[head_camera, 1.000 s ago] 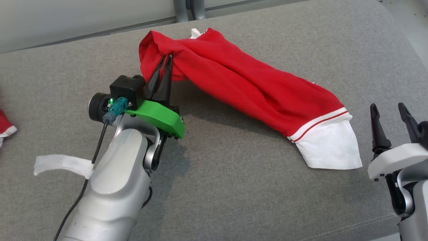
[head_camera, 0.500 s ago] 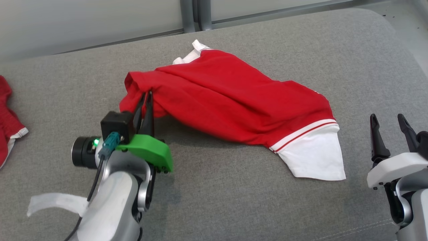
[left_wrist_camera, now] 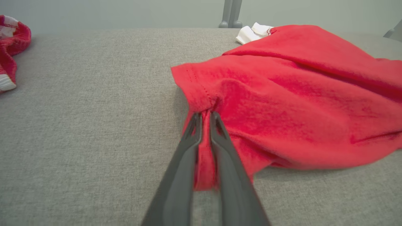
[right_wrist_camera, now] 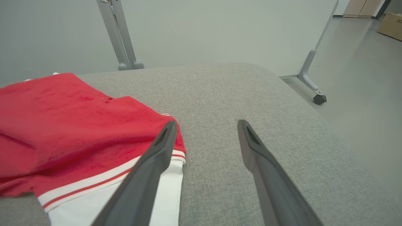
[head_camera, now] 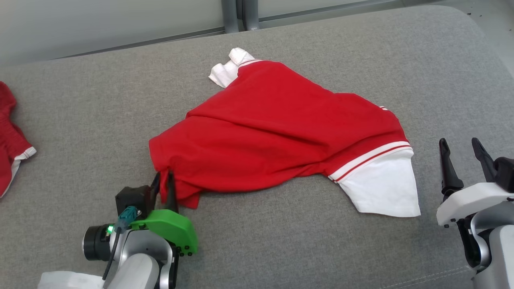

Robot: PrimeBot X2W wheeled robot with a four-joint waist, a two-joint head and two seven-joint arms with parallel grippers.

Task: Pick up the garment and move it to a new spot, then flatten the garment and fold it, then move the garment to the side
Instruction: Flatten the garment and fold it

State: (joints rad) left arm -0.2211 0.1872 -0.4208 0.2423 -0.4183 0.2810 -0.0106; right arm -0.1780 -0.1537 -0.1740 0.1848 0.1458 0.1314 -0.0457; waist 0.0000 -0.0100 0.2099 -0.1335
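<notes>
The grey fabric-covered table [head_camera: 281, 249] has bare room along its near edge and at its right end. The red garment [head_camera: 273, 144] lies spread at centre, white sleeve [head_camera: 381, 188] toward the right. A second red cloth [head_camera: 10, 140] lies at the left edge. The left claw [head_camera: 164, 176] pinches the garment's near-left hem, jaws almost closed. The right claw [head_camera: 459, 142] stands wide open and empty, near the sleeve.
</notes>
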